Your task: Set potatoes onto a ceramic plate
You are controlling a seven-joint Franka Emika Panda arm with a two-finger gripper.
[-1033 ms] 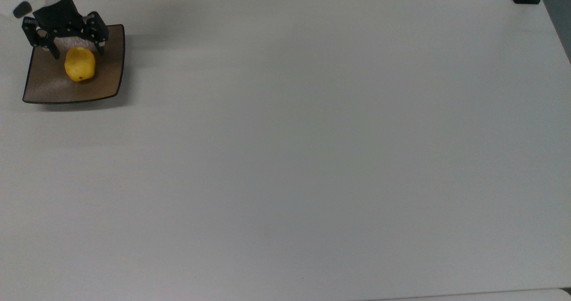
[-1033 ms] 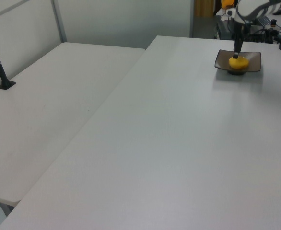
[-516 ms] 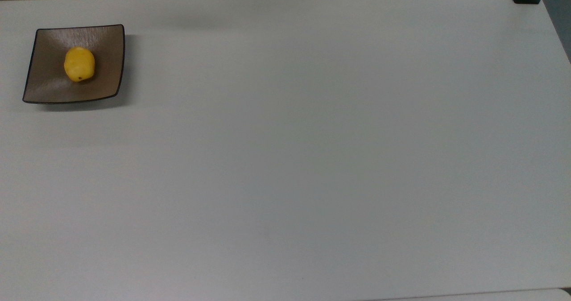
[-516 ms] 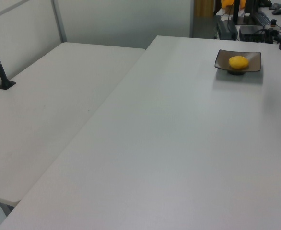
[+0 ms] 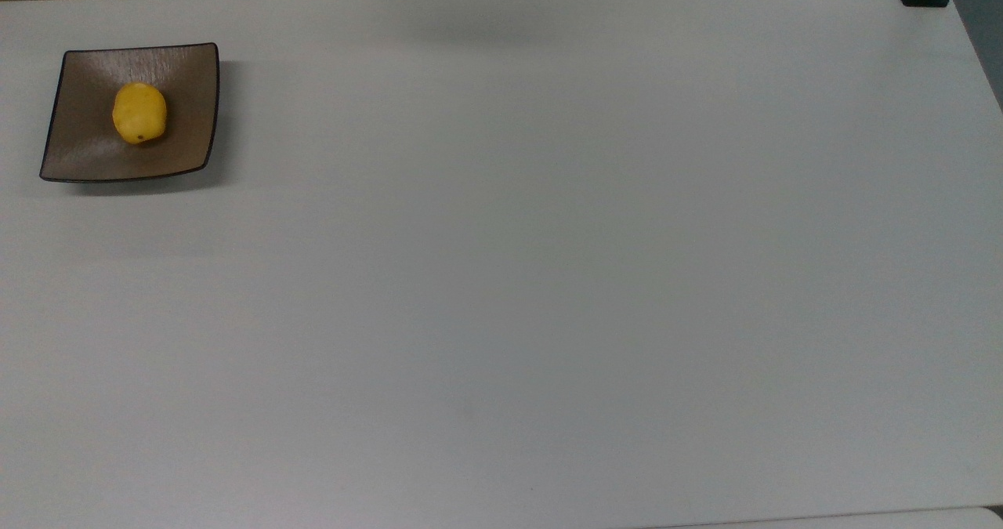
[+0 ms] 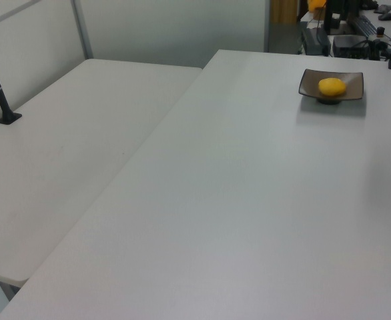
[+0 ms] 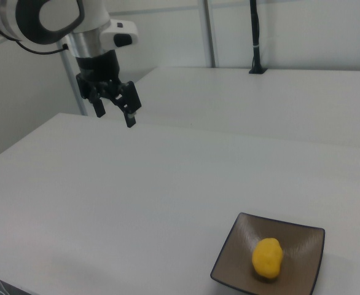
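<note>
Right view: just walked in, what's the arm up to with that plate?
Nothing is being handled at this moment. The yellow potato lies on the square brown plate, near its middle, and the plate sits on the white table at the top view's upper left. In the right view the gripper hangs open and empty above the table, well away from the plate, at the right view's upper left. Judging from how things lie, the placing looks done.
</note>
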